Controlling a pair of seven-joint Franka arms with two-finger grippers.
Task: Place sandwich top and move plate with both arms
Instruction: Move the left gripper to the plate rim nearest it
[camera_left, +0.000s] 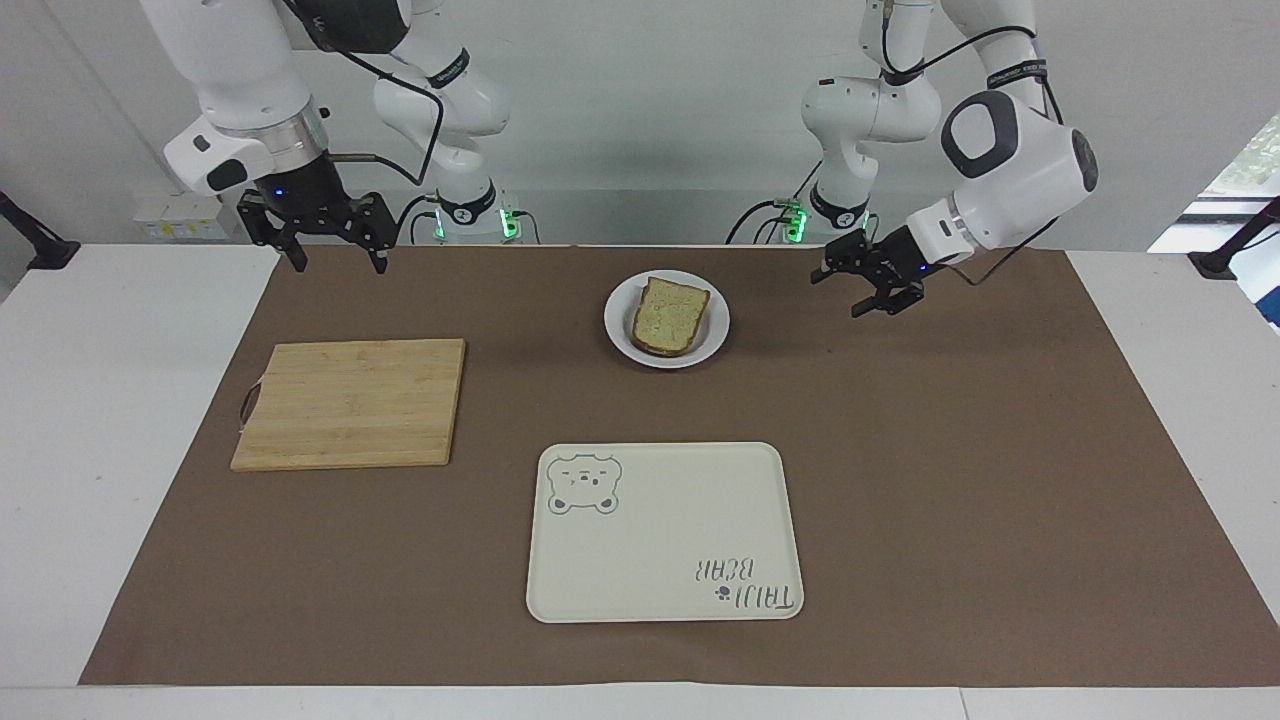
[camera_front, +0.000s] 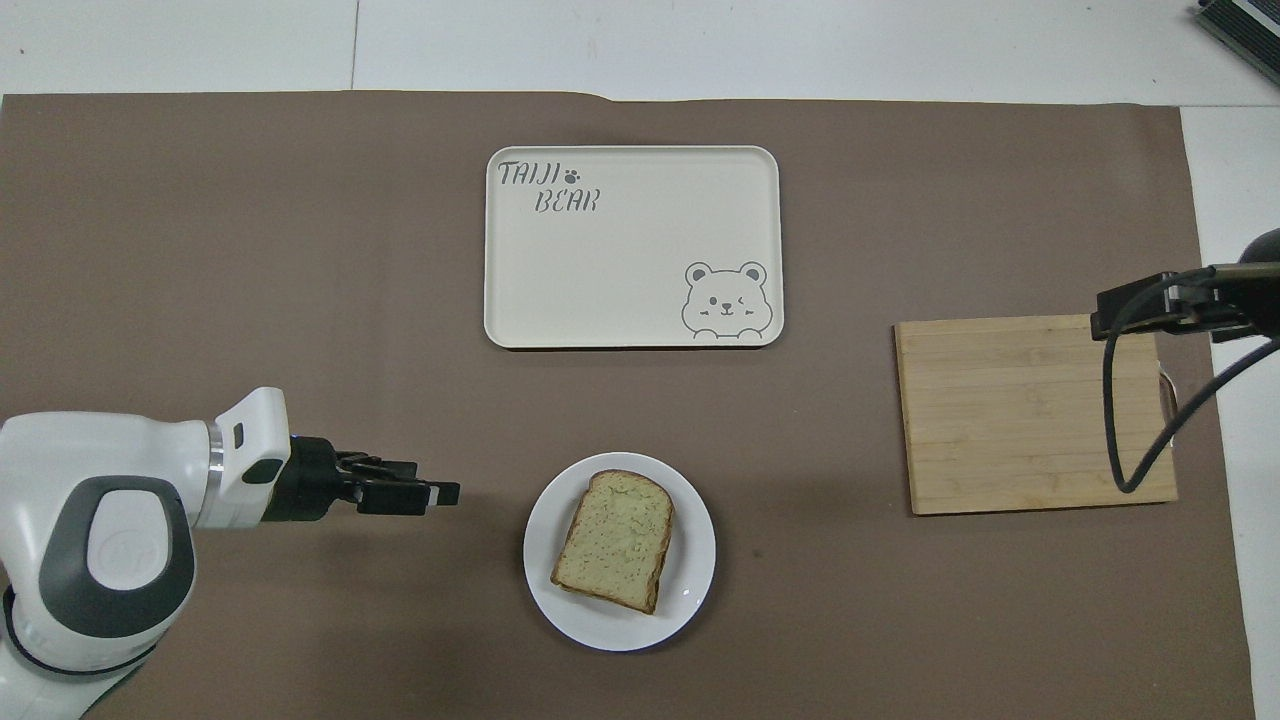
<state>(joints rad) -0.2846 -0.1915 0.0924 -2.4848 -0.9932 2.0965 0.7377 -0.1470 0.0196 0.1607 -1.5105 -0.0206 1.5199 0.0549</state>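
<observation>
The bread (camera_left: 671, 315) lies on the plate (camera_left: 621, 337), upper centre of the facing view, on the brown mat (camera_left: 950, 450). The tray (camera_left: 660, 560) sits bare at lower centre, the board (camera_left: 350, 402) at middle left. The left gripper (camera_left: 868, 284) hangs over the mat just right of the plate in that view, apart from it, fingers spread and holding nothing. The right gripper (camera_left: 335, 245) hangs at upper left, over the mat's edge above the board, fingers (camera_left: 297, 258) wide apart and holding nothing.
</observation>
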